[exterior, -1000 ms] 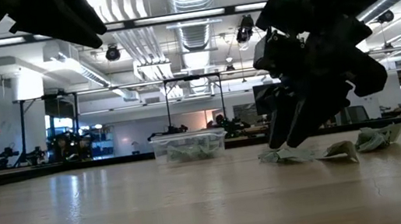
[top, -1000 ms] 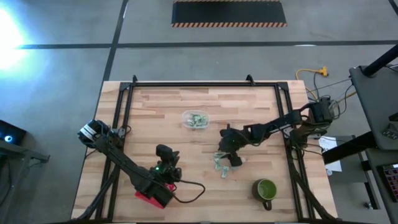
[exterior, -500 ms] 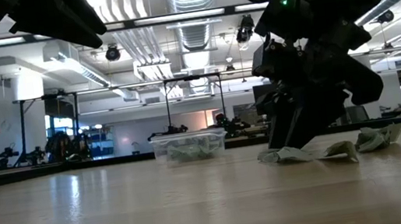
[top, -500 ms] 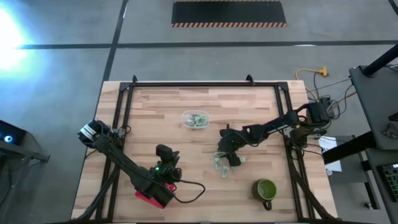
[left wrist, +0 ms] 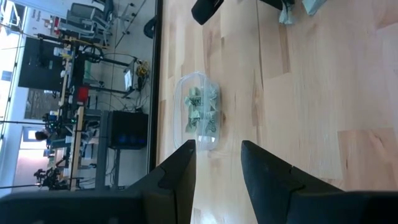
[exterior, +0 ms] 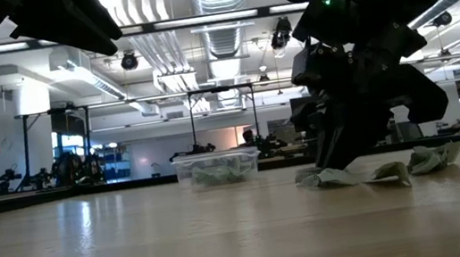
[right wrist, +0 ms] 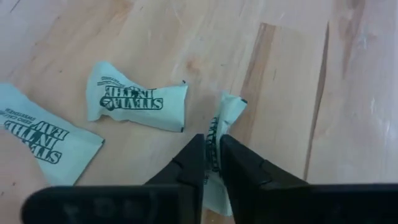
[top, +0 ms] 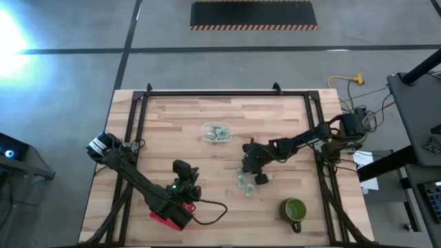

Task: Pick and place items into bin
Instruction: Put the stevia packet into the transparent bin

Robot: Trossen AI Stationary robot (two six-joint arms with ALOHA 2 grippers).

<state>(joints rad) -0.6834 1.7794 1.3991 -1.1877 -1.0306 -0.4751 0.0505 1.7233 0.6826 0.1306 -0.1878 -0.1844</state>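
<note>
So the right arm's fingers (right wrist: 212, 163) have just snapped shut on a packet (right wrist: 222, 121) at the worktop's (top: 289, 117) middle right, left fingers (left wrist: 217, 165) apart, bin (top: 216, 132) next.

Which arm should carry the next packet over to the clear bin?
Right. The right gripper is already pinched on a packet at the loose pile, near the clear bin. The left gripper hangs apart, holding nothing.

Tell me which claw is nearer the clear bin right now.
The right. The right claw sits down at the loose packets, a short way from the clear bin. The left claw waits farther off, up over the table's middle.
</note>
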